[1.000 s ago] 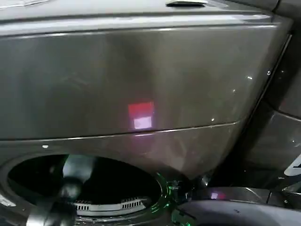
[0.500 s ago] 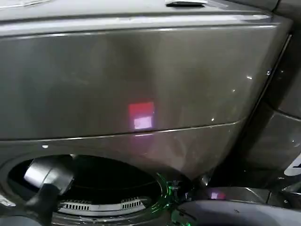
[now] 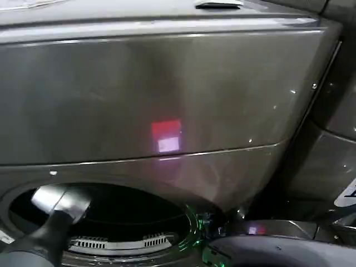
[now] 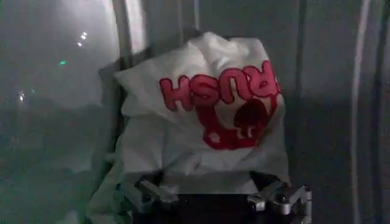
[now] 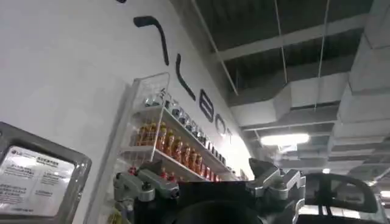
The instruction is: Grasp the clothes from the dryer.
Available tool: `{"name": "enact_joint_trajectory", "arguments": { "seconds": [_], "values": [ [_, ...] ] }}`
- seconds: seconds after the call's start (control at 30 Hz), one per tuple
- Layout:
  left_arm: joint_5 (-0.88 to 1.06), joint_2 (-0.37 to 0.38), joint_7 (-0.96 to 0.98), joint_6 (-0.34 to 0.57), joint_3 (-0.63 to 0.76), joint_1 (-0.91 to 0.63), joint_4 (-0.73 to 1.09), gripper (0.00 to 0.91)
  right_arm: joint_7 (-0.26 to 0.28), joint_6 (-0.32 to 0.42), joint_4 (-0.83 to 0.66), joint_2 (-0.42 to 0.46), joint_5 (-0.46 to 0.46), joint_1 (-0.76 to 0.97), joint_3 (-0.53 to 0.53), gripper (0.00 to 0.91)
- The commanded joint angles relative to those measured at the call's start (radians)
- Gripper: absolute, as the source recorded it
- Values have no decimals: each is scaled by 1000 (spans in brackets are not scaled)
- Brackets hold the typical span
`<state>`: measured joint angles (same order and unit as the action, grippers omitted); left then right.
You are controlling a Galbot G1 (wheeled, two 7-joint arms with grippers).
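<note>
The dryer (image 3: 167,83) is the big dark bronze-grey machine in front of me, with a small red light on its front. Its round mouth (image 3: 133,211) opens at the lower left of the head view, and my left arm (image 3: 53,219) reaches into it. Inside the drum lie the clothes (image 4: 207,115), a white bundle with red print, bunched against the drum wall. My left gripper (image 4: 208,180) is open right at the bundle's near edge, with its fingers spread on either side of the cloth. My right gripper (image 5: 207,176) is open and holds nothing, out in the room.
A neighbouring dark machine (image 3: 334,144) stands close on the right of the dryer. The drum's ribbed grey wall (image 4: 341,91) surrounds the bundle. In the right wrist view, a wall shelf of bottles (image 5: 177,143) and a ceiling lamp (image 5: 286,139) lie behind the gripper.
My left arm has shifted to the left and a little up inside the drum mouth, and now slants in from the lower left. The dryer has not moved.
</note>
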<state>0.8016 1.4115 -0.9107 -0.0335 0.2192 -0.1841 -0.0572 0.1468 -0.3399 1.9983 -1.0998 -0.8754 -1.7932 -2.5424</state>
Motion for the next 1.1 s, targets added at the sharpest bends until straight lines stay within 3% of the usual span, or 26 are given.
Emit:
{"name": "enact_joint_trajectory", "arguments": {
  "seconds": [0.03, 0.3, 0.57, 0.7, 0.9, 1.1],
  "values": [
    [-13, 2, 1, 0, 1, 8, 21, 0, -1, 2, 6, -4, 6, 9, 14, 907],
    [-50, 5, -9, 9, -10, -2, 15, 0, -3, 5, 5, -6, 8, 12, 19, 907],
    [-179, 0, 83, -51, -156, 21, -50, 0, -8, 10, 8, -10, 7, 11, 20, 907],
    [-277, -32, 147, -119, -303, 104, -220, 0, -10, 11, 8, -14, 8, 13, 25, 907],
    [-485, -110, 339, -166, -388, 329, -536, 0, -13, 12, 15, -15, 9, 22, 37, 907],
    [-670, -67, 617, -162, -599, 584, -920, 0, -17, 26, 12, -16, 8, 19, 37, 907]
  ]
}}
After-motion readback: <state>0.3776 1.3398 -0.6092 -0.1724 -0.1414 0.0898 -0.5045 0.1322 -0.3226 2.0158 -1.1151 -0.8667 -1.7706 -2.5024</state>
